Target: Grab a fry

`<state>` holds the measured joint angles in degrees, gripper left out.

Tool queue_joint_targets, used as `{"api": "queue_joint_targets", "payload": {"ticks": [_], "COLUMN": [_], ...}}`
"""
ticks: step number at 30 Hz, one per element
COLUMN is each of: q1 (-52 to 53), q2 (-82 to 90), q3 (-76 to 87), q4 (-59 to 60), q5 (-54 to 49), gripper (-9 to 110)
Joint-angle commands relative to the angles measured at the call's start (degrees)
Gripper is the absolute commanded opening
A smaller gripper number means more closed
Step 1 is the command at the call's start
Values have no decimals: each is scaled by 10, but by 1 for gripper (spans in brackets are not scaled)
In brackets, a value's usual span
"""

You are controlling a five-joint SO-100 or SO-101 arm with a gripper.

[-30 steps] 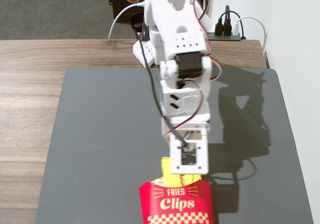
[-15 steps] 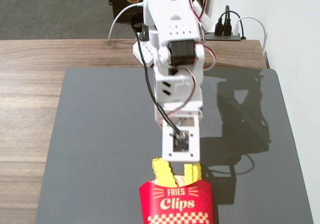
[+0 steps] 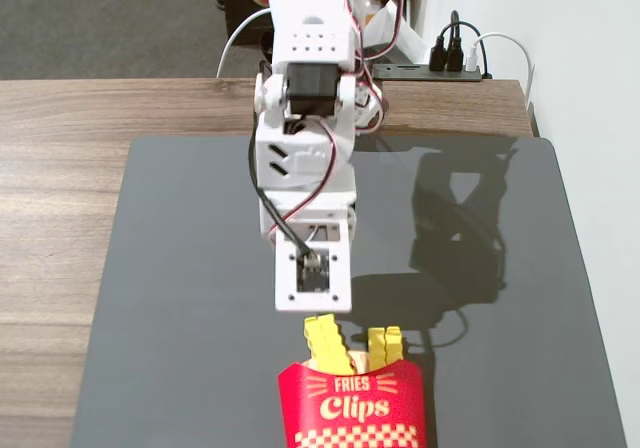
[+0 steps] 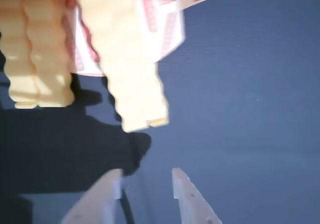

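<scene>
Yellow crinkle-cut fries stand in a red "Fries Clips" carton (image 3: 352, 408) at the front of the black mat. One fry (image 3: 325, 340) leans at the left, another bunch (image 3: 385, 345) stands at the right. In the wrist view two fries (image 4: 135, 79) (image 4: 35, 49) stick out of the carton (image 4: 165, 19), blurred. My white gripper (image 3: 313, 306) hangs just behind and above the fries. In the wrist view its gripper (image 4: 147, 176) is open and empty, the fingertips a short way from the nearer fry's tip, touching nothing.
The black mat (image 3: 180, 268) lies on a wooden table (image 3: 60, 168). A power strip with plugs (image 3: 455, 63) sits at the back right by the wall. The arm's shadow falls on the mat to the right.
</scene>
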<state>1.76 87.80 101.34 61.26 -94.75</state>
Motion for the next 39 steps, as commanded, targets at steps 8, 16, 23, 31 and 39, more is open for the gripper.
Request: {"api": "queue_joint_targets", "payload": {"ticks": [8,16,23,31,39], "q1": [-23,-22,-21,-22,-23], "q2": [-52,-79,-94,-117,-131], "q3": [-28,-54,-70,-94,-106], "q4": [-44,-58,-59,-67,-68], "q5": [-7,-9,-14,-16,-19], "gripper": [17,19,19,19,18]}}
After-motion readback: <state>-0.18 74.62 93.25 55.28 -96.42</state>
